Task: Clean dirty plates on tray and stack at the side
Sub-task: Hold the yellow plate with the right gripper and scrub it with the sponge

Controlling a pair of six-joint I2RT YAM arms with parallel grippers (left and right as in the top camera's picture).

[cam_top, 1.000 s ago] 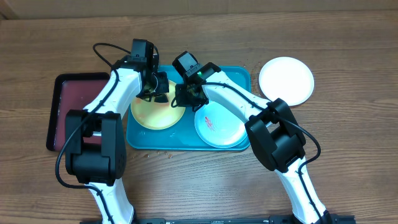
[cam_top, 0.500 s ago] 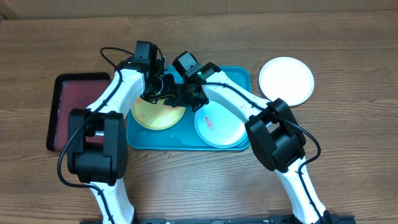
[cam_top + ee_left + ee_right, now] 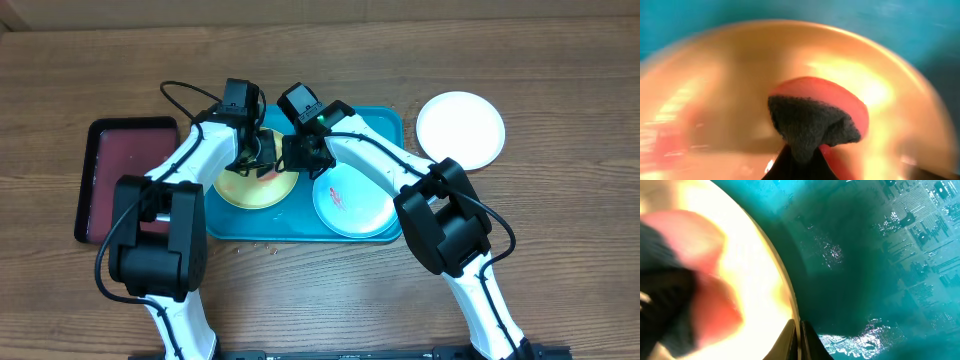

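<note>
The yellow-green plate [image 3: 245, 185] lies on the left half of the teal tray [image 3: 385, 125]. My left gripper [image 3: 258, 158] is shut on a dark cloth [image 3: 810, 122] and presses it onto that plate [image 3: 715, 100]. My right gripper [image 3: 297, 157] is shut on the plate's right rim [image 3: 785, 300], with the tray [image 3: 880, 270] beside it. The pale aqua plate [image 3: 352, 200], with a red smear, lies on the tray's right half. The white plate [image 3: 460, 130] lies on the table to the right of the tray.
A dark red tray [image 3: 125, 175] with a black rim lies left of the teal tray. Small crumbs [image 3: 262, 245] lie on the wooden table just in front of the teal tray. Both arms cross over the tray's back half.
My left gripper has moved slightly toward the front of the yellow-green plate with the cloth. The right gripper has kept its hold on the rim.
</note>
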